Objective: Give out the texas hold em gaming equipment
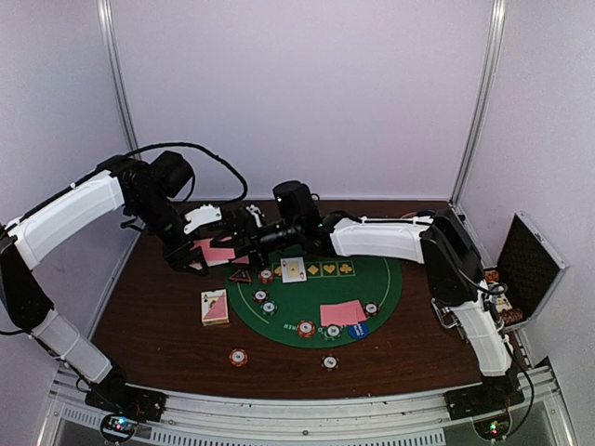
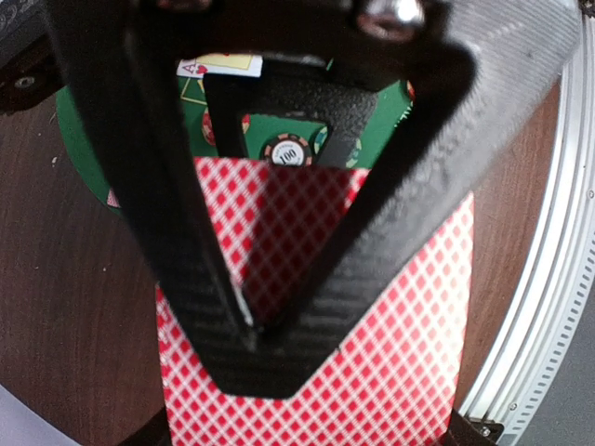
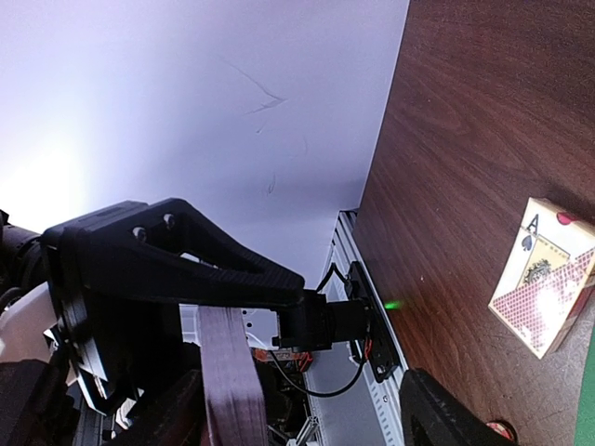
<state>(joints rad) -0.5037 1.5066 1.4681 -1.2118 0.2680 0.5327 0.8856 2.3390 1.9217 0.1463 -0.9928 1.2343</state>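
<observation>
My left gripper (image 1: 203, 249) (image 2: 249, 336) is shut on a stack of pink-backed playing cards (image 1: 220, 251) (image 2: 390, 353), held above the table left of the green mat (image 1: 390, 279). My right gripper (image 1: 244, 238) (image 3: 297, 413) reaches left to that stack and stands open. The stack's edge (image 3: 228, 381) shows beside one of its fingers (image 3: 163, 409), well apart from the other. On the mat lie a face-up ace (image 1: 294, 269), pink cards (image 1: 342, 313), a blue button (image 1: 358, 329), a triangle marker (image 1: 241, 276) and several chips (image 1: 306, 328).
A card box (image 1: 215, 307) (image 3: 548, 274) lies on the brown table left of the mat. Two chips (image 1: 239, 358) (image 1: 330, 362) sit near the front edge. An open silver-edged case (image 1: 530, 265) stands at the right. A 100 chip (image 2: 286, 150) shows under the held cards.
</observation>
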